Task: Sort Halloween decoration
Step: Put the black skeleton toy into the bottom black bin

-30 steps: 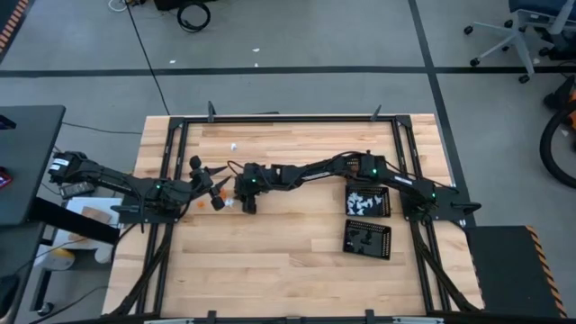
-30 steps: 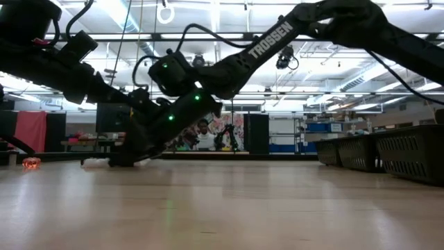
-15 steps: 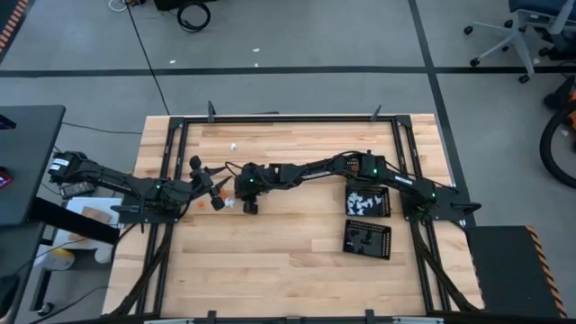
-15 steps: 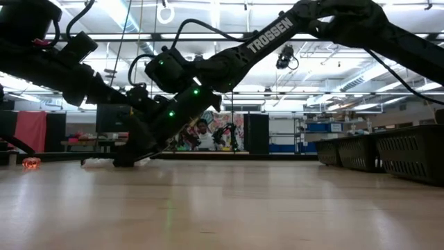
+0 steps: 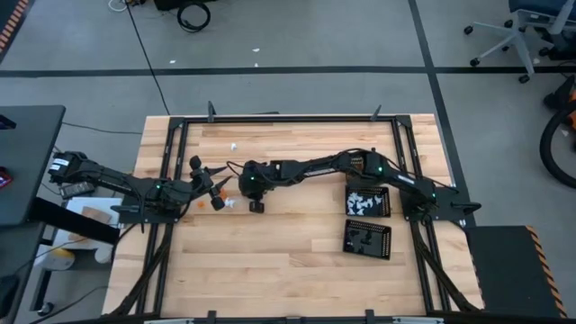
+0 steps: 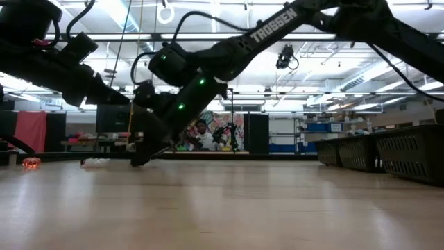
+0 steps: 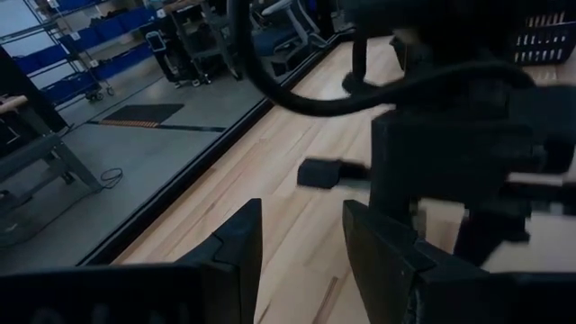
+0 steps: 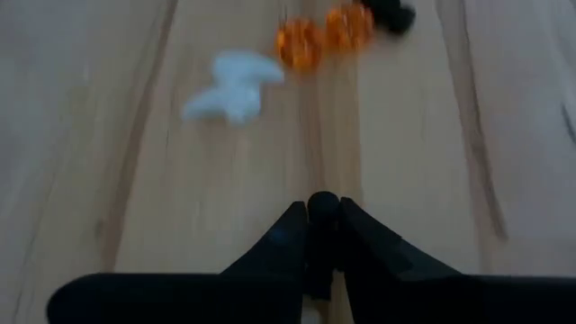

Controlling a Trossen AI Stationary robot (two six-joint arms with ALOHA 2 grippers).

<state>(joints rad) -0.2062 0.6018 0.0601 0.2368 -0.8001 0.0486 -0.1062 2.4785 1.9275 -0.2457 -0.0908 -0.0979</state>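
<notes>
Several tiny Halloween decoration pieces lie on the wooden table: a white one, two orange ones and a black one, all beyond my right gripper's fingertips. My right gripper reaches to mid-table, slanting down, shut on a small black piece. Another white piece lies farther back. My left gripper waits open close to the left of the pieces, with nothing between its fingers. My right gripper pinches a small black rounded piece between its two fingertips. The fingers come from the table's right side, slanting down. Only the piece's top shows above the tips. I cannot tell whether it is clear of the table.
Three black square perforated trays stand at the right, one holding white pieces and one nearer the front. A black metal frame runs around the table. The near half of the wood is bare.
My right gripper has risen a little, tipped more steeply downward and shifted slightly toward the table's right edge, away from the cluster of pieces.
</notes>
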